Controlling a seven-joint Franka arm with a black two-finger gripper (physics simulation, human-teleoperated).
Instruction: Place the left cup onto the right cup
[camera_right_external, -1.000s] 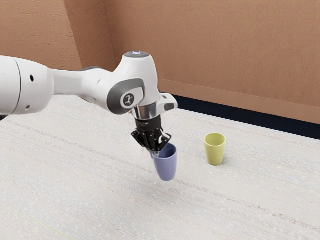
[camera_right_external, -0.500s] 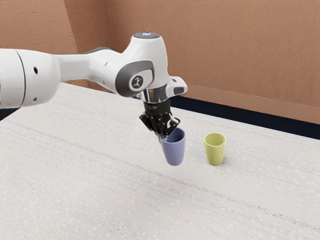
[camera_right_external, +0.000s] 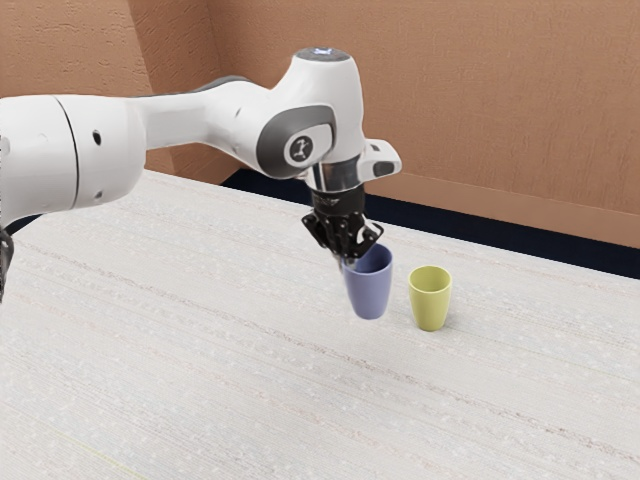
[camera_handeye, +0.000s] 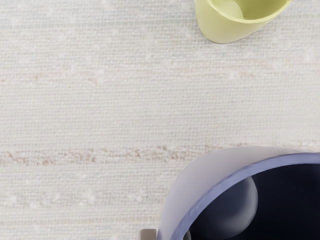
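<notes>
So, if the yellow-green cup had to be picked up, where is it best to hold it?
Probably at its rim, from straight above: the yellow-green cup stands upright on the table, mouth open upward, so one finger can go inside and one outside the wall.

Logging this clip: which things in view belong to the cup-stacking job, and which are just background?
Part of the job:
- blue cup, gripped at its rim
- gripper, shut on that cup
- green cup, upright on the table, beside the blue one

Not part of it:
- table, only the surface under them
- brown wall behind
</notes>
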